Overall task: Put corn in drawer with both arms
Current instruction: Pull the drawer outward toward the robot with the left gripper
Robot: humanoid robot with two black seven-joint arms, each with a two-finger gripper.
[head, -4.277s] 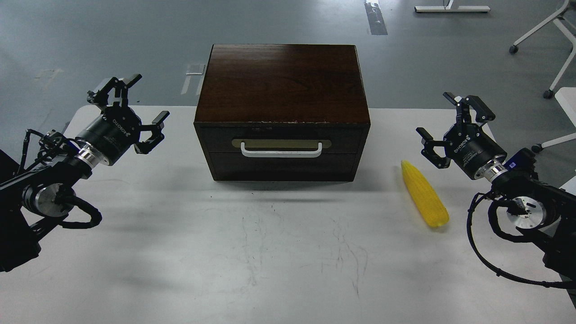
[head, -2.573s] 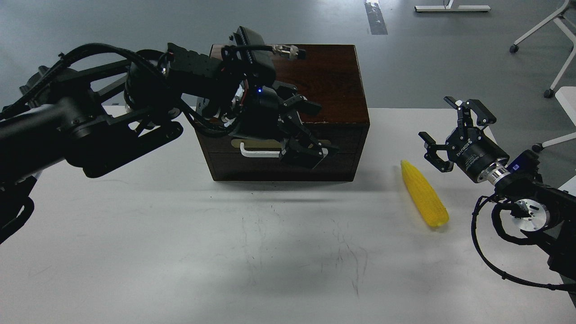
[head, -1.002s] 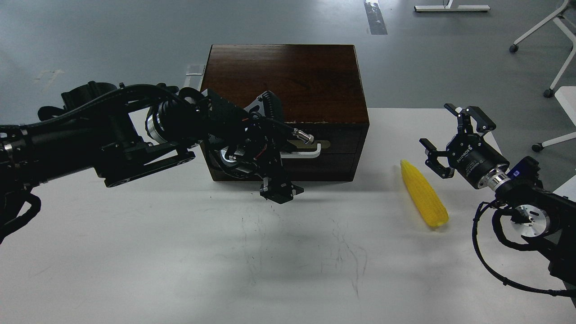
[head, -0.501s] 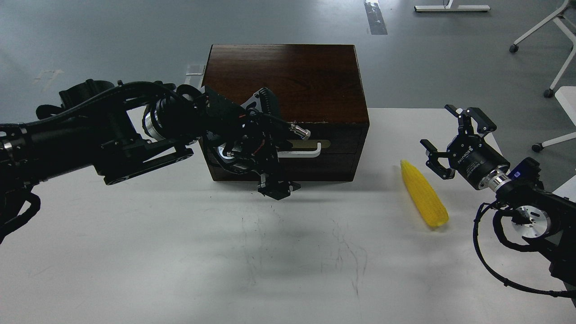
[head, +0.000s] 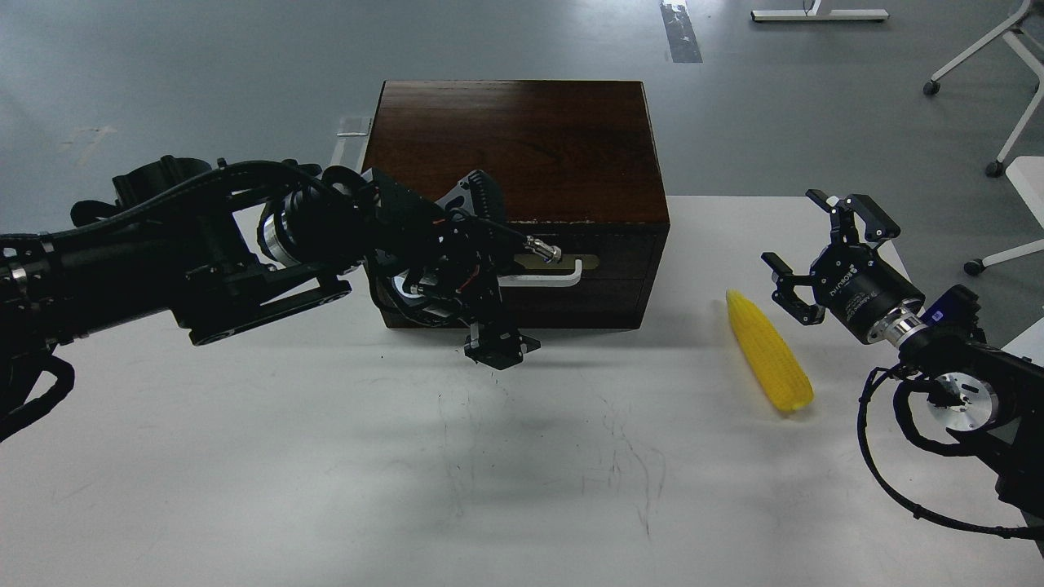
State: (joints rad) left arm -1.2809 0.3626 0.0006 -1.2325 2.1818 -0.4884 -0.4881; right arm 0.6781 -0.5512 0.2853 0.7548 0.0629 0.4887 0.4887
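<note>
The corn [head: 768, 352] lies on the white table [head: 326, 489], right of the dark wooden box [head: 514, 147]. The drawer [head: 620, 244] is shut; its white bar handle [head: 550, 280] and brass plate show on the front. My left arm reaches across the box's front left, and my left gripper [head: 496, 350] points down well above the table, covering the handle's left half in view. Its fingers are dark and cannot be told apart. My right gripper [head: 809, 249] is open and empty, a little right of the corn's tip, not touching it.
The box stands at the table's far middle. The table's right edge is close behind my right arm. White chair legs with castors [head: 999, 122] and a white surface [head: 1029, 179] stand on the grey floor beyond.
</note>
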